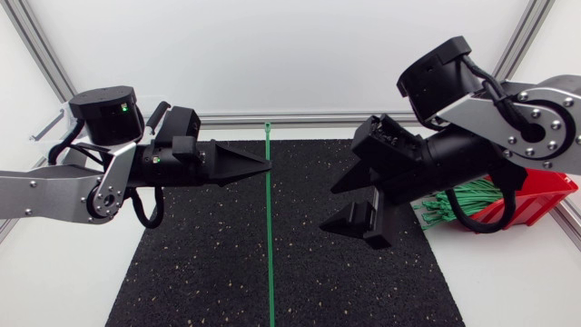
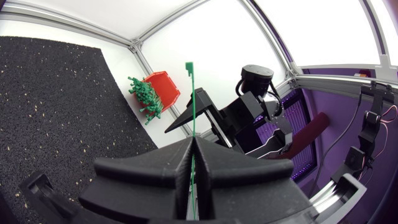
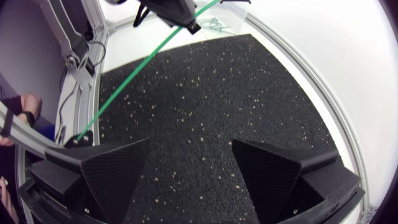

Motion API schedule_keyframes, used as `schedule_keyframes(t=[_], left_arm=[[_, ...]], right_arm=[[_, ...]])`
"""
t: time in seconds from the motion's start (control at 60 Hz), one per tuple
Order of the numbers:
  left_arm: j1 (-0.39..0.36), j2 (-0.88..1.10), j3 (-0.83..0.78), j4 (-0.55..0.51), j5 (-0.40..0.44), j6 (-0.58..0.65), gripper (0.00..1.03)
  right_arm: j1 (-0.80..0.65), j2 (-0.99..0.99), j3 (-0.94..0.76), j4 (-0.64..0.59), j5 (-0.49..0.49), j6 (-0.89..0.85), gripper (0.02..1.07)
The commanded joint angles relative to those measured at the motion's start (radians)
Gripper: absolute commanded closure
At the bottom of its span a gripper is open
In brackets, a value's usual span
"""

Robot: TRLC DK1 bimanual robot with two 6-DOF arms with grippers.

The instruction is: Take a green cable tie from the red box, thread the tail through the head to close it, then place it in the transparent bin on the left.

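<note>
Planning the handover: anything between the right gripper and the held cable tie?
No. In the head view only bare black mat lies between the open right gripper and the green cable tie pinched in the left gripper.

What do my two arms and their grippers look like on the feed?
Both the left arm and right arm have silver-grey links dotted with screws and round black joints. A small green light glows on the left arm's joint housing. Black cables loop beside each wrist. The left gripper and right gripper are matte black, with broad wedge-shaped fingers.
</note>
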State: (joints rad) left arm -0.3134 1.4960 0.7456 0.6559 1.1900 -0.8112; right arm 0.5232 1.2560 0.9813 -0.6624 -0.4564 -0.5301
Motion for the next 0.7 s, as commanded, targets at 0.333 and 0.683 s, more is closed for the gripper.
schedule_keyframes(t=[0.333,0.683], left_arm=[[0.016,0.073,0.044,0.021,0.037,0.061,1.00],[-0.027,0.052,0.017,0.050,0.016,0.141,1.00]], right_arm=[[0.141,-0.020,-0.029,-0.048,0.150,-0.176,0.07],[0.141,0.083,0.007,0.010,0.061,-0.053,0.07]])
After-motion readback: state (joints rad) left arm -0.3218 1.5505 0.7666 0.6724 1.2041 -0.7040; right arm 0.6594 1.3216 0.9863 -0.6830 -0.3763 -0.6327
